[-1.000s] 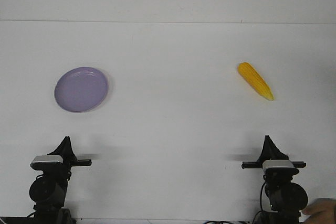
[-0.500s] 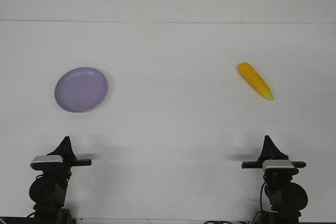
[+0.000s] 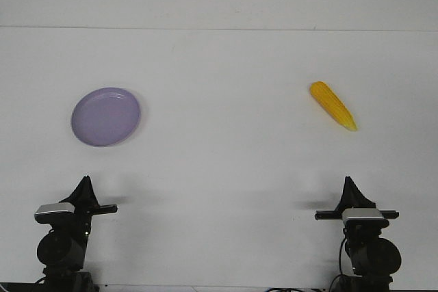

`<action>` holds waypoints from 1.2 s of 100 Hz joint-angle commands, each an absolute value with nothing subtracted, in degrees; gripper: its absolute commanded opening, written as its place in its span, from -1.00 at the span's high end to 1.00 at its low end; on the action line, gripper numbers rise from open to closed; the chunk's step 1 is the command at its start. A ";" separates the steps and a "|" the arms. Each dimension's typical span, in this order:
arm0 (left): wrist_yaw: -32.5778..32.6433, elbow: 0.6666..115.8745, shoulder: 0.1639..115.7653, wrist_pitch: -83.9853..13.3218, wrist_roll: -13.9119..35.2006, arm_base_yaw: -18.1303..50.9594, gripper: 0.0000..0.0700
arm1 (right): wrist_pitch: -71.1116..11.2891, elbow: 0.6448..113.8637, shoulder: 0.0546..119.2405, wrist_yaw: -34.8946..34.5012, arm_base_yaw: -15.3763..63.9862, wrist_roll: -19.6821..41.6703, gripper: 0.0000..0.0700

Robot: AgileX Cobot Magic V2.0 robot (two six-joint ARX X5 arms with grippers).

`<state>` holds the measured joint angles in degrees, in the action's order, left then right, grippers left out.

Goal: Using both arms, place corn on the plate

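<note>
At the near edge of the plain white desk, two black robot arms sit low, one at each corner. The left arm's black pointed tool has shifted slightly toward the left from half a second ago, its small grey-white wrist block tilted a little. The right arm's black pointed tool has not moved. From this angle I cannot tell whether either tool's prongs are apart or together; neither holds anything. Farther back on the left lies the round, shallow lavender-purple plate, unchanged. Farther back on the right, well apart from the plate, the yellow-orange tapered corn cob lies on the desk, its paler tip pointing toward the near right, also unchanged.
</note>
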<state>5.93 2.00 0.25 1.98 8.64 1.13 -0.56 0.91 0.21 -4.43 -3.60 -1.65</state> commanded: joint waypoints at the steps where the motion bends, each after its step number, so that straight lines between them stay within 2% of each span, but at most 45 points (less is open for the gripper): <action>1: 6.04 1.78 0.19 3.53 14.33 1.04 0.94 | 0.05 0.73 0.08 -4.51 -3.73 -0.89 0.97; 5: 6.04 3.29 0.36 3.49 15.79 1.04 0.74 | 0.05 0.73 0.08 -4.51 -3.73 -0.89 0.97; 14: 6.24 8.36 2.42 3.09 17.45 1.04 -0.18 | 0.05 0.73 0.08 -4.51 -3.73 -0.89 0.97; 17: 6.20 10.28 3.62 2.68 18.28 1.04 -0.28 | 0.05 0.73 0.08 -4.51 -3.73 -0.89 0.97; 22: 6.13 13.41 6.26 2.55 19.57 1.04 -0.27 | 0.05 0.73 0.08 -4.51 -3.73 -0.89 0.97; 29: 5.98 19.16 11.09 -0.43 18.96 1.04 -0.28 | 0.05 0.73 0.08 -4.51 -3.73 -0.89 0.97; 53: 6.42 40.53 36.60 -12.86 10.87 -0.56 -0.29 | 0.03 0.73 0.08 -4.51 -3.73 -0.89 0.97; 64: 5.54 48.42 50.72 -15.40 9.48 -3.79 -0.29 | 0.05 0.73 0.08 -4.51 -3.73 -0.89 0.97; 72: 4.38 53.52 60.71 -16.40 9.37 -6.92 -0.29 | 0.05 0.73 0.08 -4.51 -3.73 -0.89 0.97; 92: -4.21 65.47 82.94 -18.76 9.93 -13.52 -0.29 | 0.05 0.73 0.08 -4.51 -3.73 -0.89 0.97; 120: -6.55 71.72 98.43 -17.89 9.82 -16.19 -0.29 | 0.05 0.73 0.08 -4.51 -3.73 -0.89 0.97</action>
<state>-6.20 70.57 96.38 -18.39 10.17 -16.01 -0.56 0.91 0.21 -4.43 -3.60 -1.63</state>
